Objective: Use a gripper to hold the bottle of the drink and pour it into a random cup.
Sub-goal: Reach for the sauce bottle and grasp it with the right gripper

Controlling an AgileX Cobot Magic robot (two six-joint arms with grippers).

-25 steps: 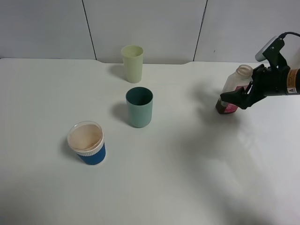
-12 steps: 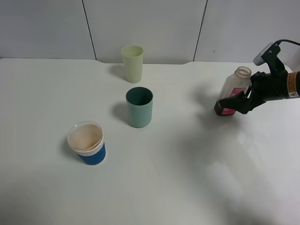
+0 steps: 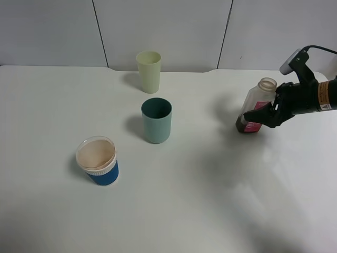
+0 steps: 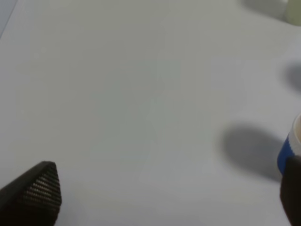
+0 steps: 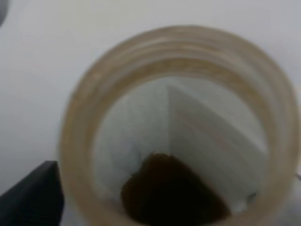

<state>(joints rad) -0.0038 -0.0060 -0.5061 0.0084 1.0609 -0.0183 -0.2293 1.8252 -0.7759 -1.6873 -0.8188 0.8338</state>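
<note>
At the right side of the desk (image 3: 184, 205), the right gripper (image 3: 269, 113) has its jaws closed on the lower body of the bottle of the drink (image 3: 256, 101). The bottle leans, with dark liquid pooled low. Well to its left stand a teal cup (image 3: 156, 120), a pale yellow cup (image 3: 149, 71) farther back and a blue cup (image 3: 97, 159) nearer. The left gripper (image 4: 167, 188) has its jaws spread wide, holding nothing.

bottle (image 3: 256, 105): shifted left | right end effector (image 3: 269, 114): moved left alongside

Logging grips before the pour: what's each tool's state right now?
Left tool: open, empty.
Right tool: closed on the drink bottle.
</note>
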